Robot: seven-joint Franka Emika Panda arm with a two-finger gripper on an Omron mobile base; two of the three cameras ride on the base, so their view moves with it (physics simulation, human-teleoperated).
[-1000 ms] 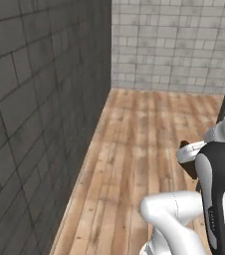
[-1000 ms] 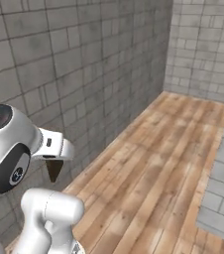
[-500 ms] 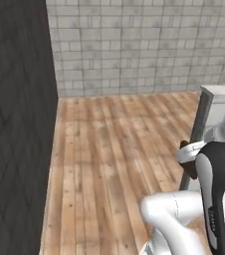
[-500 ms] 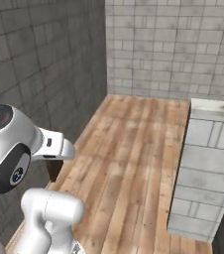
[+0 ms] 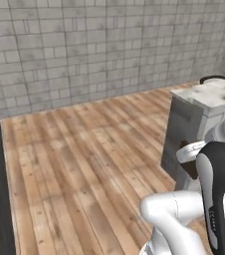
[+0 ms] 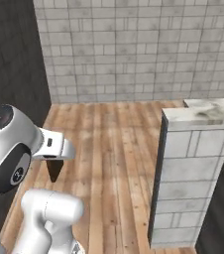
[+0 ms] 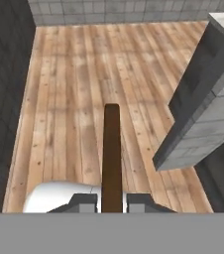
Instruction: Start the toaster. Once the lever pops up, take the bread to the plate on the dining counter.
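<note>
no readable text or labels

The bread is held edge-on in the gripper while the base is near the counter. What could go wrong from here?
1. The bread sticks out far beyond the gripper, pinched at one end, so it might slip or break.
2. The dining counter has a sharp corner close on the right; a swing could knock the slice against it.
3. The plate isn't in view, so the placement may miss.
</note>
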